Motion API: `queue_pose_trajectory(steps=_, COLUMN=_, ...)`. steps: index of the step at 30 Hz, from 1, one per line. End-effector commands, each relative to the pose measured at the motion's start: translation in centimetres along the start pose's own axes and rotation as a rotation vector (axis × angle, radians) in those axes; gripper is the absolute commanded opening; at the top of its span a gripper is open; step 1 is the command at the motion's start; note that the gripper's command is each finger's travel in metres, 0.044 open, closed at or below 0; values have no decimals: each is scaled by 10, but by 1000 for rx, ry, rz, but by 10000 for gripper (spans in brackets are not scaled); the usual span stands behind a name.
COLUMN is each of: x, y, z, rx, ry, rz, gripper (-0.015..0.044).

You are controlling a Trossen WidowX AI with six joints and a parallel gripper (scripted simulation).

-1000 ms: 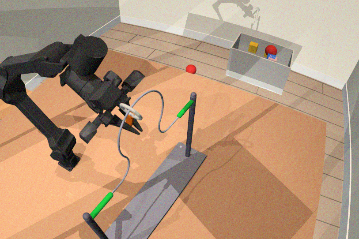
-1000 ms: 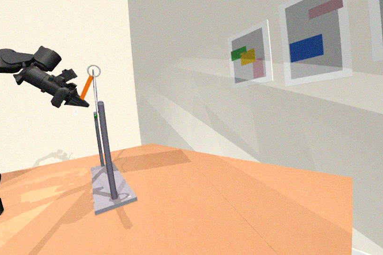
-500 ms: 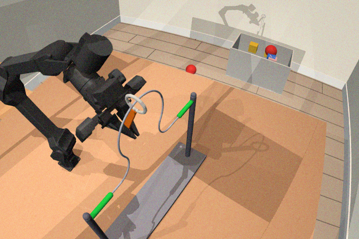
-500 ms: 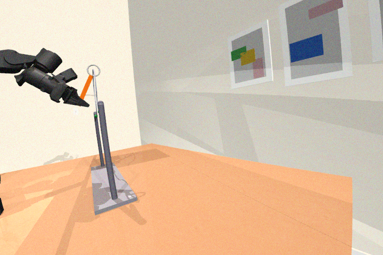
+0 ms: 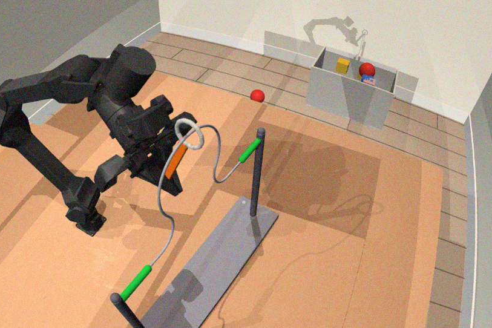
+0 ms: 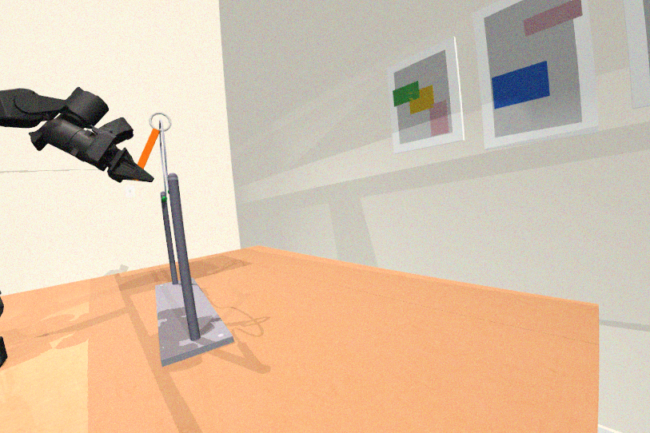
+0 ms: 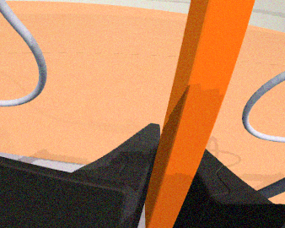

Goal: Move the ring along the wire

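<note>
The pale ring is around the thin grey wire, near the top of its tall arch. In the exterior view, the wire's top shows near the ring's middle; I see no clear contact. The orange handle slopes down from the ring toward the arm. My gripper is shut on the handle's lower part. One green part adjoins the far post; the other green part adjoins the near post, at the top view's bottom.
The posts stand on a grey base plate on the wooden table. The wire dips between the arch and the far green part. A grey box with blocks and a ball stands beyond the table, with a red ball near the table's back edge.
</note>
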State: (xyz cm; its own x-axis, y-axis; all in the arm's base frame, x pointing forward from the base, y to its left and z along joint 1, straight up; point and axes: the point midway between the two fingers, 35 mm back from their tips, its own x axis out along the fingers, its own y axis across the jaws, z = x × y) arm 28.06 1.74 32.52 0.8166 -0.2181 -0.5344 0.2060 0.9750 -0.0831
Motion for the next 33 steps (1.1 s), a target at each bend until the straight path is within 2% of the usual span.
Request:
queue_pose_trajectory(steps=1, x=1, y=-3, z=-1, rx=-50, ry=-5, rz=-32, gripper=-150)
queue_pose_trajectory(steps=33, x=0, y=-22, z=4, rx=-424, ry=-63, rz=-280, gripper=-150)
